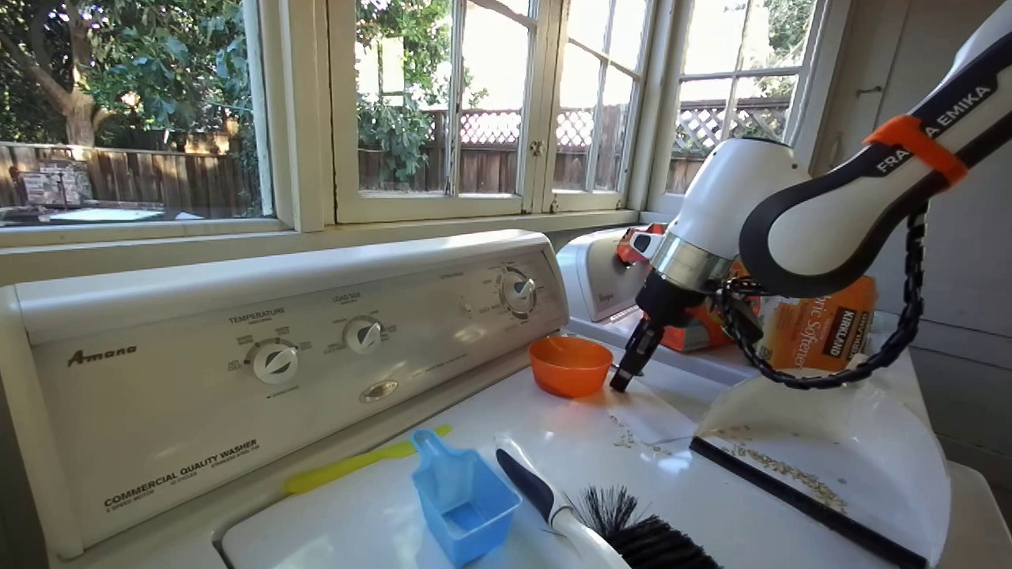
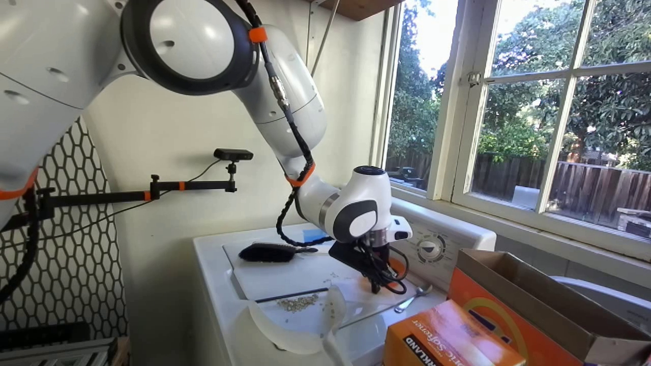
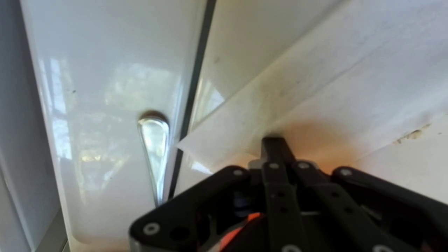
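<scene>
My pincer (image 1: 620,382) is closed, its tips seemingly touching the white sheet (image 3: 315,92) beneath; I can't tell whether they pinch it. In the wrist view the sheet's long axis runs near left to far right. I read "Amana" on the washer (image 1: 190,395), "Kirkland" on an orange box (image 2: 447,335).

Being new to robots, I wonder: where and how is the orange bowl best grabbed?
Probably take the orange bowl by its rim on the side away from the control panel, from above, jaws astride the edge: it stands upright, open-topped, and looks thin-walled.
</scene>
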### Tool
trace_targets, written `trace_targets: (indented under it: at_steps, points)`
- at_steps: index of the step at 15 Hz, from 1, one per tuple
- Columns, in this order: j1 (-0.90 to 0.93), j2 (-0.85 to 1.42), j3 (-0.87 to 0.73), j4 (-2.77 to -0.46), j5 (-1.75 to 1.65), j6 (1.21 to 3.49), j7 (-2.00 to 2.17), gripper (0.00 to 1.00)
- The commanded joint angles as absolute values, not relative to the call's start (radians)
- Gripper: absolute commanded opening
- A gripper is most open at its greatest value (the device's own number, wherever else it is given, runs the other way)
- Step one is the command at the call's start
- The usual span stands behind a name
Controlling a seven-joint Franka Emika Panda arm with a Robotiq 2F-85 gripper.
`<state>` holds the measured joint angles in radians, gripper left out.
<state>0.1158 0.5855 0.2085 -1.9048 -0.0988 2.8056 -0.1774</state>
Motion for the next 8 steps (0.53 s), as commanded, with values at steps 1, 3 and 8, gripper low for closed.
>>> trace_targets:
  at_steps: [1, 3, 8]
  points:
    - [0.094, 0.624, 0.246, -1.868, -0.067, 2.791, -0.228, 0.0]
    - [0.084, 0.633, 0.265, -1.855, -0.057, 2.788, -0.248, 0.0]
    - [0.06, 0.654, 0.319, -1.832, -0.03, 2.772, -0.306, 0.0]
